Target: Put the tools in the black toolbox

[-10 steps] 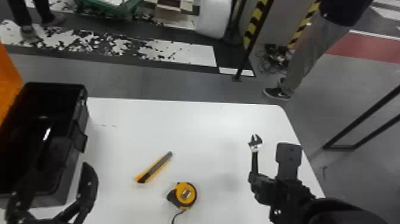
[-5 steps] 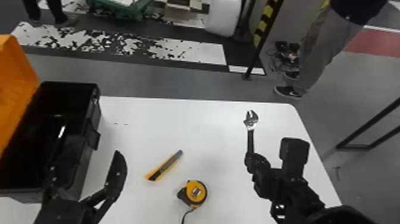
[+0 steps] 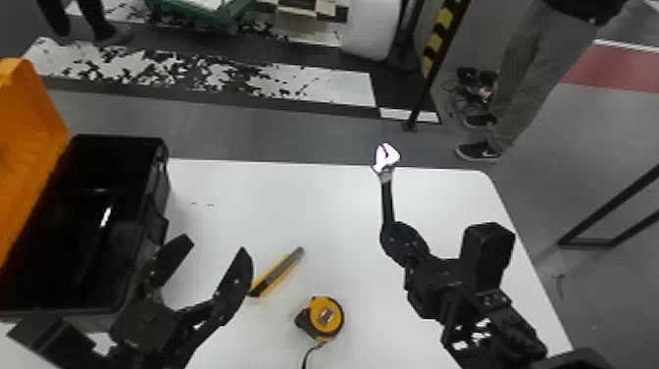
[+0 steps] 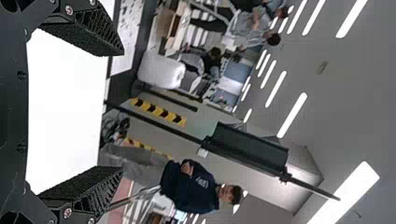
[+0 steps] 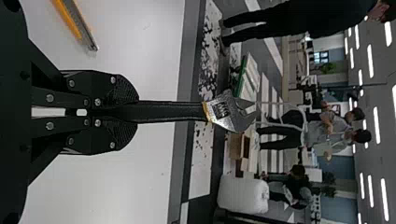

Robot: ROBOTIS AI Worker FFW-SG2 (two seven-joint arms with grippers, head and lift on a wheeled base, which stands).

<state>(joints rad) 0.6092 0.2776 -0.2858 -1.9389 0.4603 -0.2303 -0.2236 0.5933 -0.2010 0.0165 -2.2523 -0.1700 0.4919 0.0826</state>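
Black right pincer (image 3: 395,235) hides the handle end of the wrench (image 3: 387,190).

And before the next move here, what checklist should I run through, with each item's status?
- Right end effector shut on wrench: ok.
- Toolbox lid up: ok.
- Left end effector open and empty: ok.
- Wrench above toolbox: not ok, held well to its right.
- Utility knife and tape measure packed: not ok, both on table.
- Grip firm enough for carrying: cannot tell.
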